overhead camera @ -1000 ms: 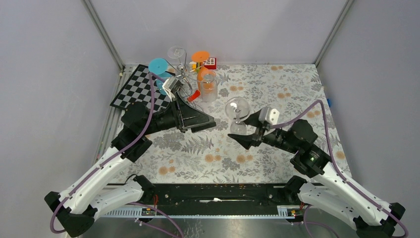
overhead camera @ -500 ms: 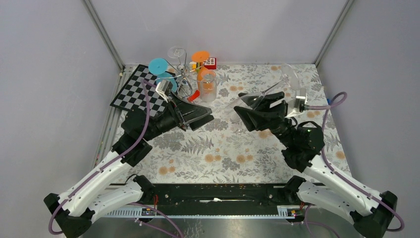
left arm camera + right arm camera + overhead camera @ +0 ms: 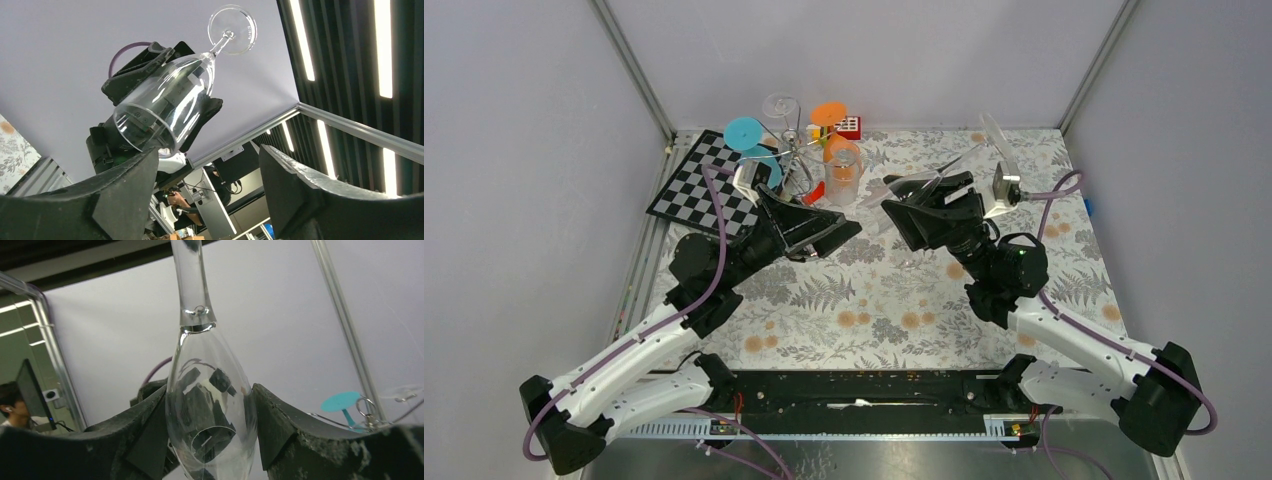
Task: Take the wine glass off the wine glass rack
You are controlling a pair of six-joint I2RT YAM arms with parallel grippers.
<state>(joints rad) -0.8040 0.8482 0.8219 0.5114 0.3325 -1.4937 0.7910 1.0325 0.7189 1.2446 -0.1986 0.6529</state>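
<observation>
My right gripper [image 3: 904, 205] is shut on the bowl of a clear wine glass [image 3: 892, 190]. It holds the glass in the air over the table's middle, tilted, with the stem and foot [image 3: 996, 135] pointing up to the back right. In the right wrist view the bowl [image 3: 210, 410] sits between both fingers [image 3: 285, 425]. My left gripper [image 3: 836, 228] is open and empty, tilted upward, just left of the glass. Its wrist view shows the glass [image 3: 165, 107] above its jaws [image 3: 210, 185]. The silver wire rack [image 3: 794, 150] stands at the back left, holding a clear, a blue and an orange glass.
A black-and-white chessboard [image 3: 696, 180] lies left of the rack. A clear glass with an orange glass behind it and a small red object [image 3: 849, 127] stand beside the rack. The blue glass foot [image 3: 341, 401] shows in the right wrist view.
My right gripper has lifted the wine glass higher and tipped its foot toward the back right. My left gripper has tilted upward and shifted slightly back.
</observation>
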